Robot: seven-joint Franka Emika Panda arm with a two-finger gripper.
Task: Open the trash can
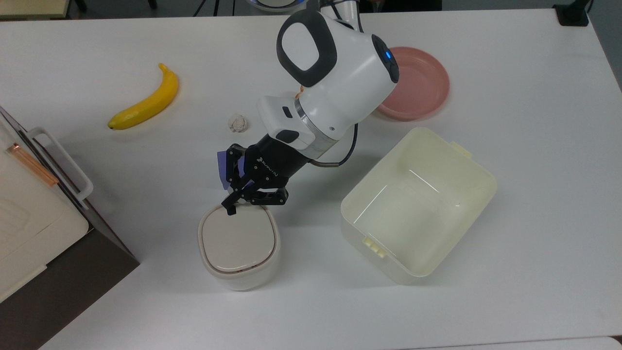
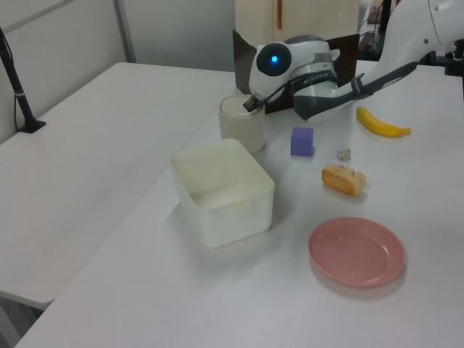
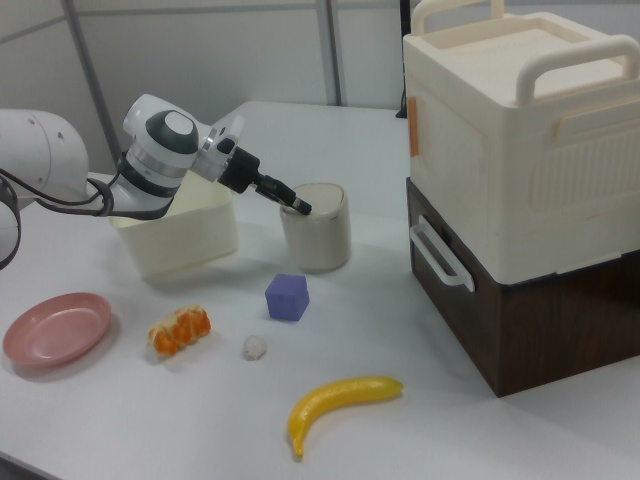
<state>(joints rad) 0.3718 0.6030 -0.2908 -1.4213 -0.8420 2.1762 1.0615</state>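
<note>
One trash can [image 1: 239, 245], one banana [image 1: 146, 102], one plate [image 1: 413, 82]

banana [image 1: 146, 101], pink plate [image 1: 415, 82], pale-yellow tub [image 1: 419, 204], purple cube [image 2: 302, 141]; cream drawer box [image 3: 525, 150]

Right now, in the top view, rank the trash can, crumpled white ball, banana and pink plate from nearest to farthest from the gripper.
1. trash can: gripper at its upper lid edge.
2. crumpled white ball: above the gripper.
3. banana: upper left.
4. pink plate: upper right, farthest.

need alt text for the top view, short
A white robot arm's black gripper presses its tip on the closed lid edge of a small cream trash can on a white table. Around it: tub, pink plate, banana.
</note>
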